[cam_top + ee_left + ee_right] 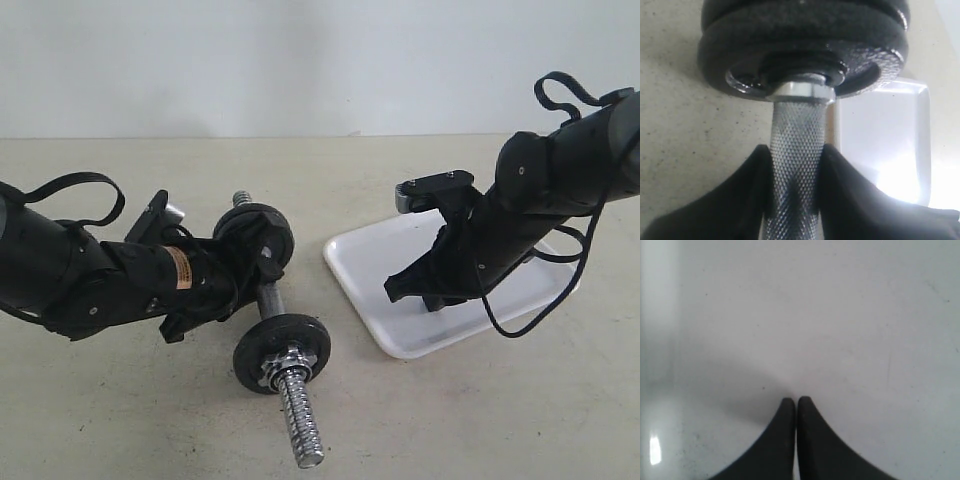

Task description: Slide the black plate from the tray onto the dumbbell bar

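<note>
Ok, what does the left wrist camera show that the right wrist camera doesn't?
Only the left wrist view: the left gripper closed around the knurled middle of the dumbbell bar, the black plates seated on the bar beyond it, and some beige tabletop. Only the right wrist view: the right gripper, its jaws shut with nothing between them. Both: the white tray. The left wrist view shows one corner of it, and its bare surface fills the right wrist view.
</note>
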Controlling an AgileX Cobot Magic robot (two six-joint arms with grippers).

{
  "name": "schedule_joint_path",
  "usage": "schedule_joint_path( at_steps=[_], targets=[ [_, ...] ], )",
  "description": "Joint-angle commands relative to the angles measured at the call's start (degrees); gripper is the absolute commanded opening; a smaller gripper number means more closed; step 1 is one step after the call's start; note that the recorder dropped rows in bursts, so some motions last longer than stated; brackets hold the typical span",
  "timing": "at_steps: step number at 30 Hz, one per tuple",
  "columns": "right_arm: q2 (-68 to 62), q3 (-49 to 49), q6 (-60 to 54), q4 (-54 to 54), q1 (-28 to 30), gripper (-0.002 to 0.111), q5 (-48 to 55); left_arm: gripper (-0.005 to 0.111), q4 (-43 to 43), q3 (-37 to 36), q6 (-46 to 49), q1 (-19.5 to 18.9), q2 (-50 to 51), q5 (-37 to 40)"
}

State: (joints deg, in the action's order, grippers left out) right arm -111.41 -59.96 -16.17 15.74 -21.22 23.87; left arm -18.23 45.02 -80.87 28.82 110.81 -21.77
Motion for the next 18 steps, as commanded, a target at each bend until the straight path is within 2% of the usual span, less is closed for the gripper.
schedule_joint_path(
  at_steps=[1,18],
  targets=[
    [-0.65,0.7,-0.46,-0.57,0.06,0.0,-0.09,0.004,2.24,0.31,-1.8,-0.27,-0.42,-2.65],
    [-0.65,0.7,-0.68,-0.57,0.06,0.0,-0.49,0.004,0.4,0.31,-1.54,-0.27,1.88,-4.3]
  ],
)
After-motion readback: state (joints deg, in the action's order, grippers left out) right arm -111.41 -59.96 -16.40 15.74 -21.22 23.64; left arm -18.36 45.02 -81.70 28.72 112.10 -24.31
